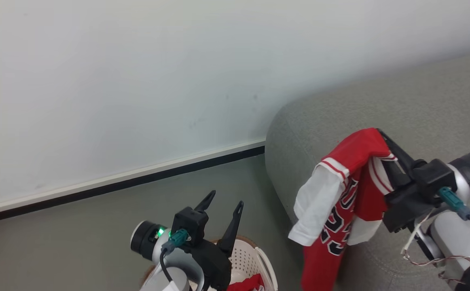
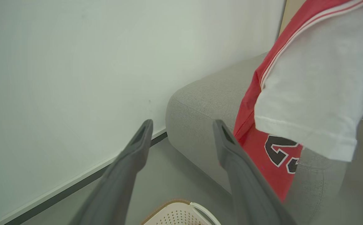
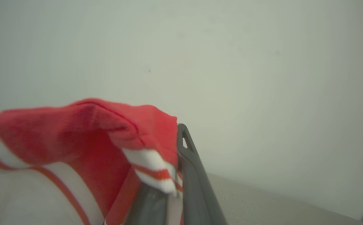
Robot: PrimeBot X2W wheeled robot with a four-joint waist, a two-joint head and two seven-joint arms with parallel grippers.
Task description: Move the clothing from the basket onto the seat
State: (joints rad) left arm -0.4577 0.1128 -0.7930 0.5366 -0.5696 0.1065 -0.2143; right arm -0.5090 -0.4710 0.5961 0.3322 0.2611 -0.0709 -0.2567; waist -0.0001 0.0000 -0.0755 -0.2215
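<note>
Head view: right gripper (image 1: pixel 382 135) clamps 1 red jersey (image 1: pixel 340 194), hanging at the seat's (image 1: pixel 421 105) left end. Left gripper (image 1: pixel 223 199) spread wide, empty, above the basket (image 1: pixel 255 252), which apparently holds red cloth (image 1: pixel 247 283).

The left tool (image 1: pixel 225 201) is holding its two dark fingers (image 1: pixel 234 222) spread wide apart, gripping nothing. Off to its right, the right tool (image 1: pixel 384 136) is pressing its fingers together, pinching the clothing (image 1: pixel 356 155), with its pale forearm (image 1: pixel 455 238) trailing behind it.
</note>
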